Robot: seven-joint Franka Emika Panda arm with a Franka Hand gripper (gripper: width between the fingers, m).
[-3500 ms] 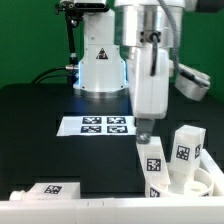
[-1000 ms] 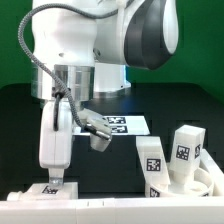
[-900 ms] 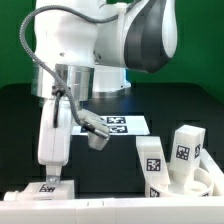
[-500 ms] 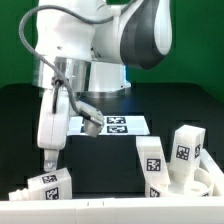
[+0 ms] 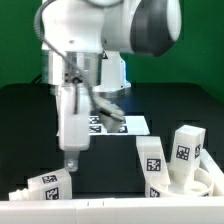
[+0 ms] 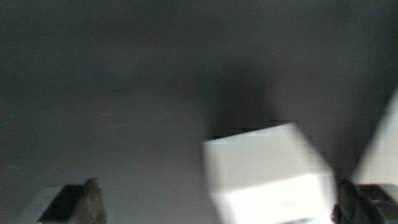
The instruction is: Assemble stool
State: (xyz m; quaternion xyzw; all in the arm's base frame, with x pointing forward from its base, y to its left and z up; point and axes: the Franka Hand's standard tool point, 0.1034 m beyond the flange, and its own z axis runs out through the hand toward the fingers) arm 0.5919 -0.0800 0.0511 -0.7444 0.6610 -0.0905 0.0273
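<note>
**Exterior view.**
- The black table (image 5: 180, 105) shows open dark surface on the exterior view's right of the marker board (image 5: 128, 124).
- A green backdrop (image 5: 200, 40) stands behind the marker board.
- A white rail (image 5: 110, 204) runs along the near edge, well in front of the marker board, and closes that side.
- The arm (image 5: 85, 40) rises in front of the marker board and hides the board's end on the exterior view's left.
- The loose leg (image 5: 48, 184) lies tilted against the rail, in front of the marker board and toward the exterior view's left. Its tag faces the camera.
- Two upright legs (image 5: 152, 160) stand in front of the marker board toward the exterior view's right, close together.
- The rounded seat (image 5: 207, 182) sits under these legs, its near side hidden by the rail.
- The gripper (image 5: 70, 166) points straight down, in front of the marker board and just above and beside the loose leg. It is apart from the leg and holds nothing.
- The space between the loose leg and the upright legs is open table.

**Wrist view.**
- The picture is blurred.
- The dark table fills most of it.
- The loose leg (image 6: 270, 168) shows as a pale block lying below the claw, not between the fingers.
- Two dark fingertips sit far apart, so the claw is spread wide and released.
- The pale strip at the frame edge is too blurred to name.
</note>
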